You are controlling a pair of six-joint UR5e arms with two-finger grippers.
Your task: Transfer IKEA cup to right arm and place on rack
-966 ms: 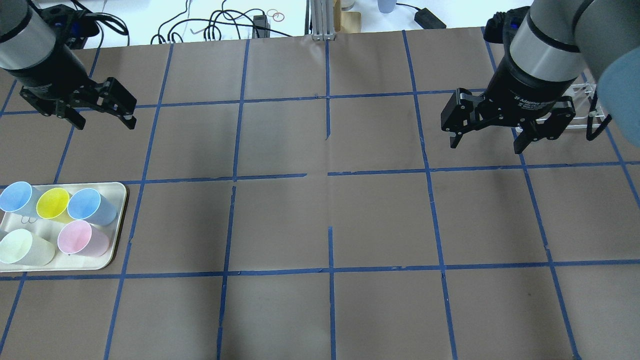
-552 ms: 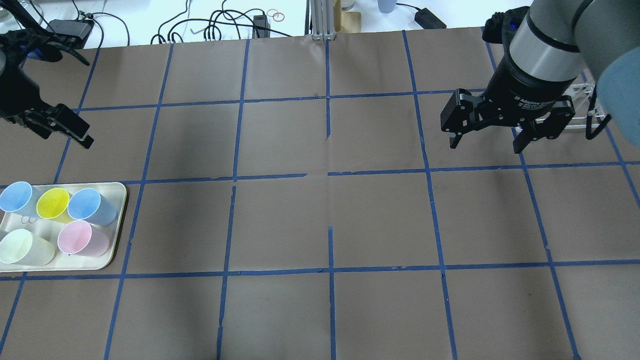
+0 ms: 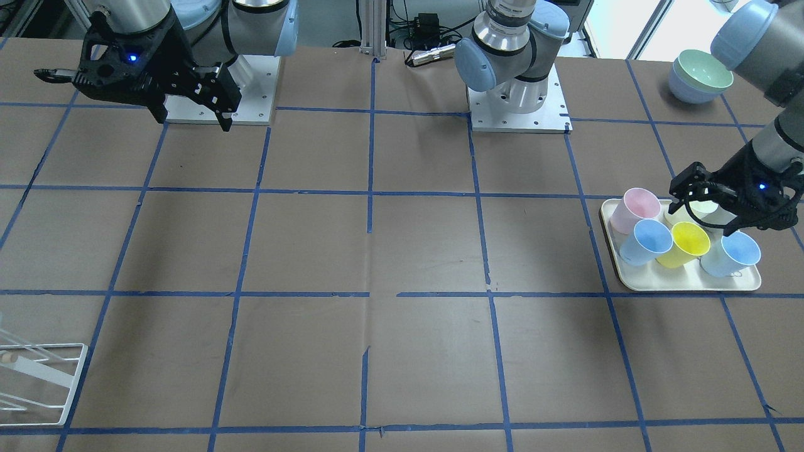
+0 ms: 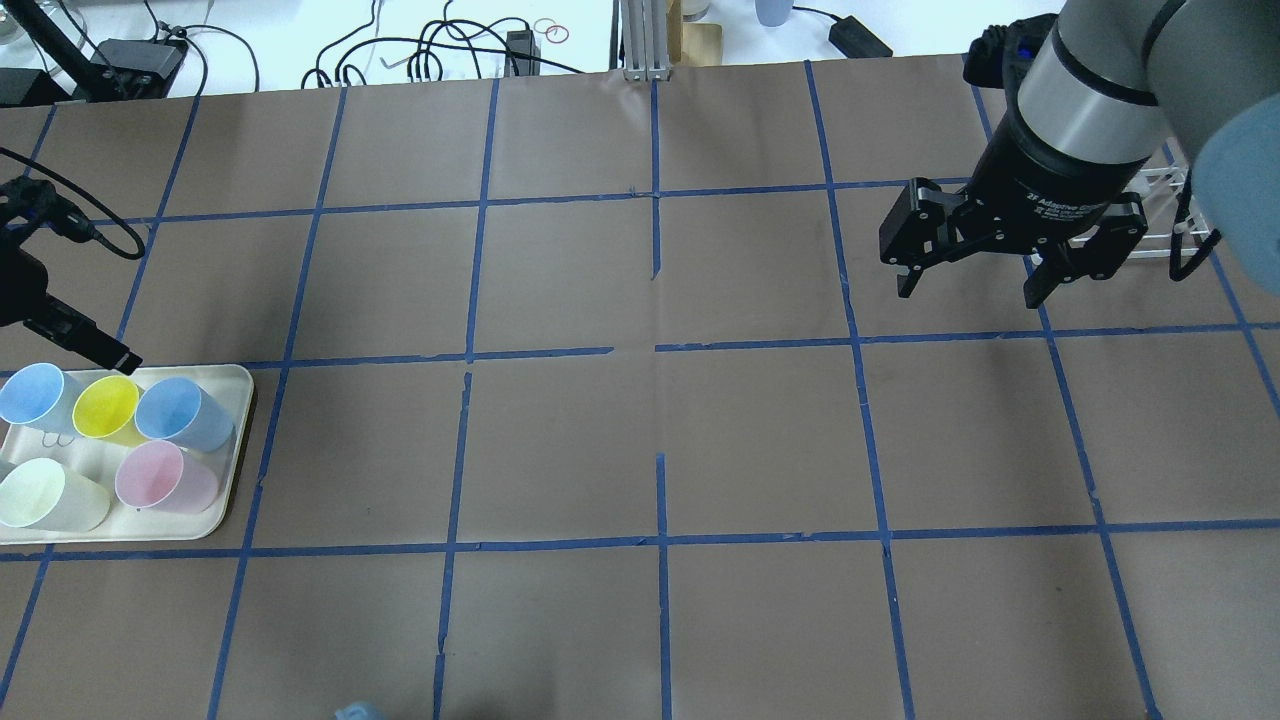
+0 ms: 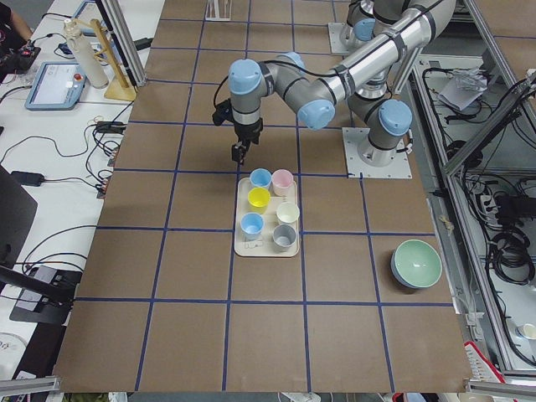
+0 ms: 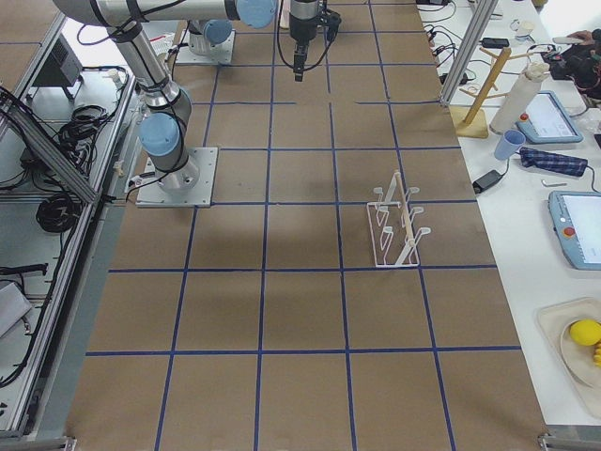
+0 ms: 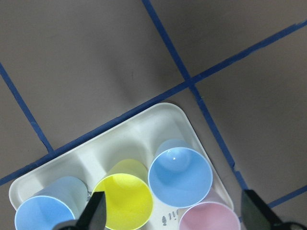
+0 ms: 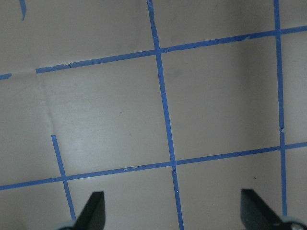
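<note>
Two near-identical pale blue cups stand upright in the cream tray (image 4: 235, 455): one at the tray's corner (image 4: 180, 410) (image 3: 647, 242) (image 7: 180, 176), the other at the far end (image 4: 30, 393) (image 3: 732, 254). I cannot tell which is the IKEA cup. My left gripper (image 3: 705, 213) (image 7: 175, 218) is open and empty, hovering above the tray; the corner blue cup lies between its fingers in the wrist view. My right gripper (image 4: 970, 290) (image 3: 191, 119) is open and empty, above bare table. The white wire rack (image 6: 394, 225) (image 3: 31, 376) stands beyond it, partly hidden in the overhead view.
Yellow (image 4: 105, 405), pink (image 4: 160, 478) and cream (image 4: 40, 495) cups share the tray. Stacked bowls (image 3: 700, 75) sit near the left arm's base side. Cables and gear lie past the table's far edge.
My left gripper has swung from the back left of the table toward the tray and now hovers over it. My right gripper has barely moved. The cups have not moved.
</note>
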